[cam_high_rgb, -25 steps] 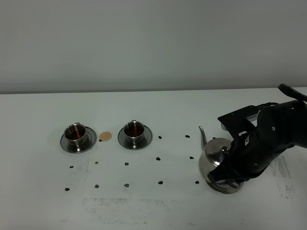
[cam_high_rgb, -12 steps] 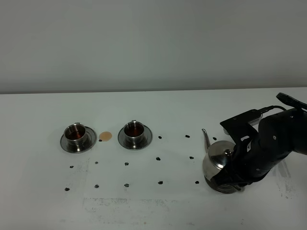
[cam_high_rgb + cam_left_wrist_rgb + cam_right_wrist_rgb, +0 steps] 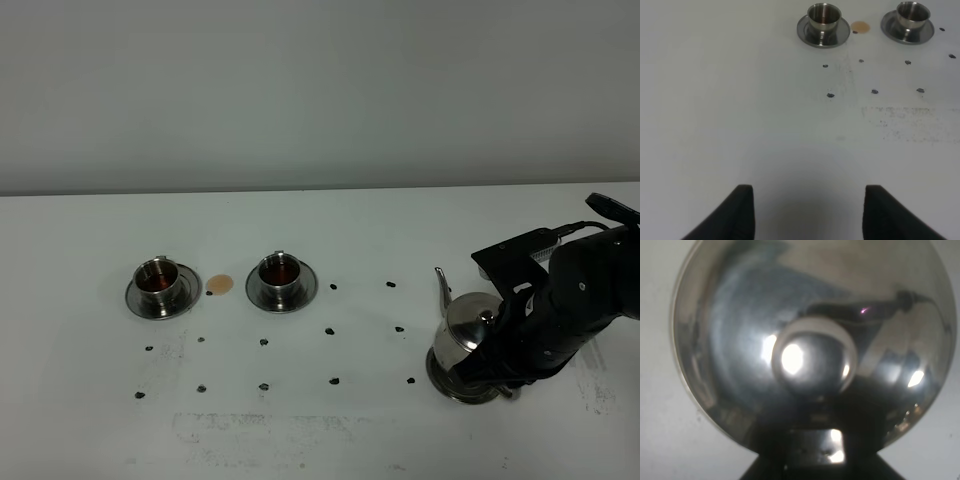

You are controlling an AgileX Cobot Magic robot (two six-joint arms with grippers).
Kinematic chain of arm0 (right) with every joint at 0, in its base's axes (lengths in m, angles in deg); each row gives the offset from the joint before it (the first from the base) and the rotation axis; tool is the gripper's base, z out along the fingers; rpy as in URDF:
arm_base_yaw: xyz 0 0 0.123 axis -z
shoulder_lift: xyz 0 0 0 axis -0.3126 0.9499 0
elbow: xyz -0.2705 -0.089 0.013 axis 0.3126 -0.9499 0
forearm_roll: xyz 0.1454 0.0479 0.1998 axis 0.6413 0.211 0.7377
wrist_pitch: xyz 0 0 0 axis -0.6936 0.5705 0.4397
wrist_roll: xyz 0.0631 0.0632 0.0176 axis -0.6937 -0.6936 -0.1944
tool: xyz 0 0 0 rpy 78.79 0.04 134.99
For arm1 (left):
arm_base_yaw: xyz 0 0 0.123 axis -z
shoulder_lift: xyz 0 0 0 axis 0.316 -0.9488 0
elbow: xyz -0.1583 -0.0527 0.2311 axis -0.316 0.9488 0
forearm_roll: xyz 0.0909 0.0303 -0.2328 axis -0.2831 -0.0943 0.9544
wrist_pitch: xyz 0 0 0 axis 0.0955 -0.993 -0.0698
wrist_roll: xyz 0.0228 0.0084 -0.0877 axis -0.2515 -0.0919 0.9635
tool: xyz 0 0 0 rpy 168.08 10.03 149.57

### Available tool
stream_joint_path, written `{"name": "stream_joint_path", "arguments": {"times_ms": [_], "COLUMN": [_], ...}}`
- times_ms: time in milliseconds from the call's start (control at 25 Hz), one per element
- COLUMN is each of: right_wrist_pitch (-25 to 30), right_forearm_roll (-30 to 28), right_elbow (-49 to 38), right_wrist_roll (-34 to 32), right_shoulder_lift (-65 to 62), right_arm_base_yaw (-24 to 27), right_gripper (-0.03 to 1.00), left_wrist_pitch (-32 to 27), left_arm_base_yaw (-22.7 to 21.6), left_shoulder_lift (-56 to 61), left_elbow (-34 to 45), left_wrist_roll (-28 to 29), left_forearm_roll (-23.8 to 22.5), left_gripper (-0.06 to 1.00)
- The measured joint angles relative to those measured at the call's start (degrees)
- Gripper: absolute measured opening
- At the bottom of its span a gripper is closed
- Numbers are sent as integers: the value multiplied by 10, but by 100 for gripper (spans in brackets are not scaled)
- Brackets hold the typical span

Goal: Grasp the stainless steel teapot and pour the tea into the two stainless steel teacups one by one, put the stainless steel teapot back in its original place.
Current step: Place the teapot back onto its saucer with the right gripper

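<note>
The stainless steel teapot (image 3: 468,335) sat upright at the right of the white surface (image 3: 320,230), its thin spout (image 3: 442,290) pointing up and to the left, its base on a round steel saucer (image 3: 445,382). Behind its handle side the right tool (image 3: 500,370) was clamped tight on the pot's handle, the black arm (image 3: 570,300) bulking over it. From the right wrist the domed lid and its knob (image 3: 812,357) filled the view. Over to the left, well apart from the pot, the two stainless steel teacups (image 3: 159,280) (image 3: 280,274) stood on their saucers, both holding dark tea, a small tan spot (image 3: 220,285) between them. Dark specks (image 3: 333,331) dotted the surface. The left tool (image 3: 807,212) hung over bare surface, fingers spread wide and empty.
</note>
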Motion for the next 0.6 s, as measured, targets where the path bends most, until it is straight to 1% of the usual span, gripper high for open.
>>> {"name": "stream_joint_path", "arguments": {"times_ms": [600], "right_wrist_pitch": [-30], "right_forearm_roll": [22], "right_elbow": [-27], "right_wrist_roll": [10], "right_shoulder_lift": [1], "right_arm_base_yaw": [0], "right_gripper": [21], "left_wrist_pitch": [0], "left_arm_base_yaw": [0], "left_shoulder_lift": [0], "left_elbow": [0], "left_wrist_roll": [0], "left_forearm_roll": [0], "left_gripper": [54]}}
